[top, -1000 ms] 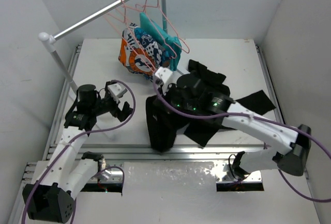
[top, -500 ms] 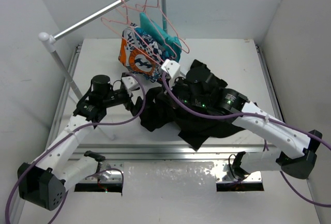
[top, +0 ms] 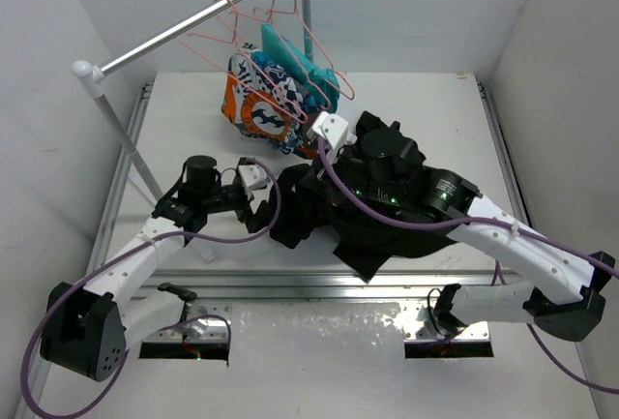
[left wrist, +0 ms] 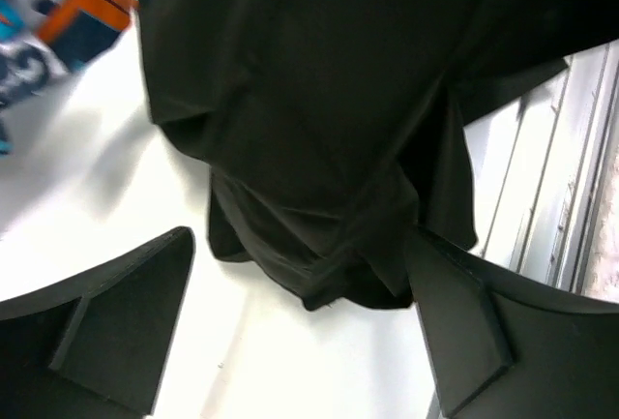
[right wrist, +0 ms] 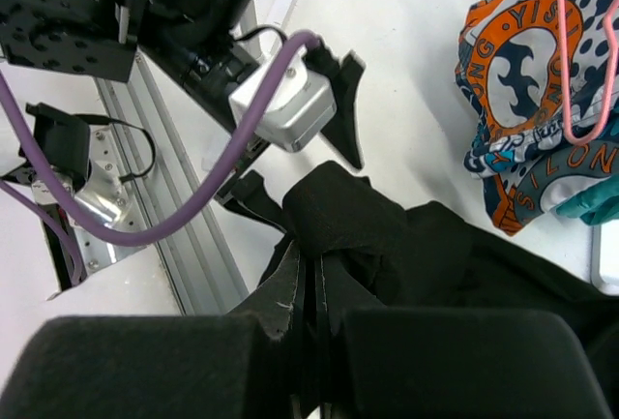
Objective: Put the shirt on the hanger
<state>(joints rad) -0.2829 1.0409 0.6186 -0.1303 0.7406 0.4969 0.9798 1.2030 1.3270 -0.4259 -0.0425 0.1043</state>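
The black shirt (top: 387, 230) lies bunched on the white table under my right arm. My right gripper (right wrist: 314, 279) is shut on a raised fold of the shirt (right wrist: 387, 235); in the top view its fingers are hidden under the wrist. My left gripper (top: 259, 208) is open just left of the shirt. In the left wrist view the shirt's hem (left wrist: 319, 148) hangs between the open fingers, touching the right finger (left wrist: 455, 313). Salmon-pink wire hangers (top: 324, 63) hang on the rail behind; one shows in the right wrist view (right wrist: 580, 61).
The grey rail (top: 184, 27) stands on a slanted white post (top: 126, 138) left of my left arm. An orange-white-blue patterned garment (top: 253, 104) and a teal garment (top: 290, 56) hang from it. Aluminium tracks (top: 319, 284) run along the table's front edge.
My right gripper has carried the shirt fold back and to the right, toward the rail, gathering the cloth. My left gripper has moved right, up to the shirt's hanging edge.
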